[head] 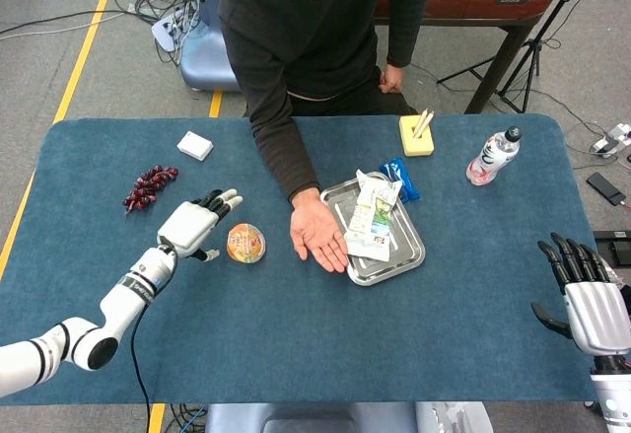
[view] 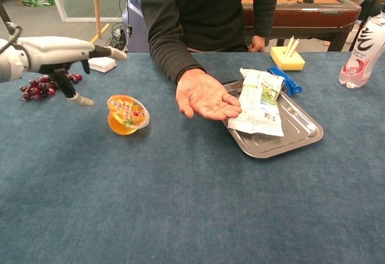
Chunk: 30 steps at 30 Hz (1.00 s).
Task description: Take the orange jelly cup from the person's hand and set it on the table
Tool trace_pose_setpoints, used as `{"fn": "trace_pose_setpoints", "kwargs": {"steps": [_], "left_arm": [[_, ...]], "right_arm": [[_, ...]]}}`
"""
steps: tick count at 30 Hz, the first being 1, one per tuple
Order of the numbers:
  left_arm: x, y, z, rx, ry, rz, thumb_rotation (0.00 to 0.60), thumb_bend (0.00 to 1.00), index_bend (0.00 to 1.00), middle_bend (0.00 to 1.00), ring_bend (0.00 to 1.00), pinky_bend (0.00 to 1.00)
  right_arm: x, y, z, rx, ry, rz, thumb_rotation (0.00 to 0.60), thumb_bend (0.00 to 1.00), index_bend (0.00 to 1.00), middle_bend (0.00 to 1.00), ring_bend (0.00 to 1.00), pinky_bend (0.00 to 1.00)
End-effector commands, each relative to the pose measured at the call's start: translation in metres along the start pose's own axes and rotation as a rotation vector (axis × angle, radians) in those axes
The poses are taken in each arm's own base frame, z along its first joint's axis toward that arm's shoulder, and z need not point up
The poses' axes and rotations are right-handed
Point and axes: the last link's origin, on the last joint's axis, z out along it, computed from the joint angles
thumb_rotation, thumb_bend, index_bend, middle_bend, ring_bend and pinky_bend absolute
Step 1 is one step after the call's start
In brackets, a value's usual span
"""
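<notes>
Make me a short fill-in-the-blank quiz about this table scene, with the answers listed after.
1. The orange jelly cup stands on the ____, free of the left robot hand.
2. The snack packet lies in the metal ____.
3. The person's hand rests palm ____, holding nothing.
4. The purple grapes lie on the cup's ____ side in the head view.

Answers: table; tray; up; left
</notes>
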Motion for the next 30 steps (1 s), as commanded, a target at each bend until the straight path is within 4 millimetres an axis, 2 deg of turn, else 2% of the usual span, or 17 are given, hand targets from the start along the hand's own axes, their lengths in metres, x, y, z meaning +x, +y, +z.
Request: {"fn": "trace_pose_setpoints", "kwargs": {"steps": [1, 6, 10, 16, 19, 25, 30], "left_arm": [[0.008, -0.033, -0.024, 0.113, 0.072, -0.051, 0.600, 0.20, 0.00, 0.00, 0.00, 0.25], [0.005, -0.065, -0.066, 0.240, 0.134, -0.111, 0.600, 0.20, 0.00, 0.00, 0.00, 0.25], [-0.001, -0.078, -0.107, 0.316, 0.205, -0.068, 0.600, 0.20, 0.00, 0.00, 0.00, 0.25], [-0.016, -0.078, -0.165, 0.390, 0.252, -0.088, 0.600, 0.20, 0.00, 0.00, 0.00, 0.25], [-0.025, -0.074, -0.185, 0.407, 0.256, -0.071, 0.600, 0.20, 0.00, 0.00, 0.00, 0.25], [-0.038, -0.065, -0.208, 0.429, 0.237, -0.080, 0.600, 0.20, 0.00, 0.00, 0.00, 0.25], [-0.037, -0.058, -0.217, 0.423, 0.254, -0.060, 0.600, 0.20, 0.00, 0.00, 0.00, 0.24]], "right_arm": [[0.001, 0.001, 0.001, -0.002, -0.010, -0.004, 0.600, 0.19, 0.08, 0.01, 0.01, 0.09], [0.001, 0.001, 0.003, -0.002, -0.018, 0.000, 0.600, 0.19, 0.08, 0.03, 0.01, 0.09], [0.002, -0.003, 0.008, 0.029, -0.031, 0.031, 0.600, 0.19, 0.08, 0.04, 0.01, 0.09], [0.001, -0.011, 0.015, 0.064, -0.031, 0.019, 0.600, 0.19, 0.08, 0.06, 0.01, 0.09], [0.000, -0.014, 0.013, 0.070, -0.040, 0.022, 0.600, 0.19, 0.08, 0.07, 0.01, 0.09], [0.000, -0.015, 0.005, 0.065, -0.040, 0.029, 0.600, 0.19, 0.08, 0.07, 0.01, 0.09], [0.000, -0.015, 0.000, 0.069, -0.032, 0.021, 0.600, 0.19, 0.08, 0.07, 0.01, 0.09]]}}
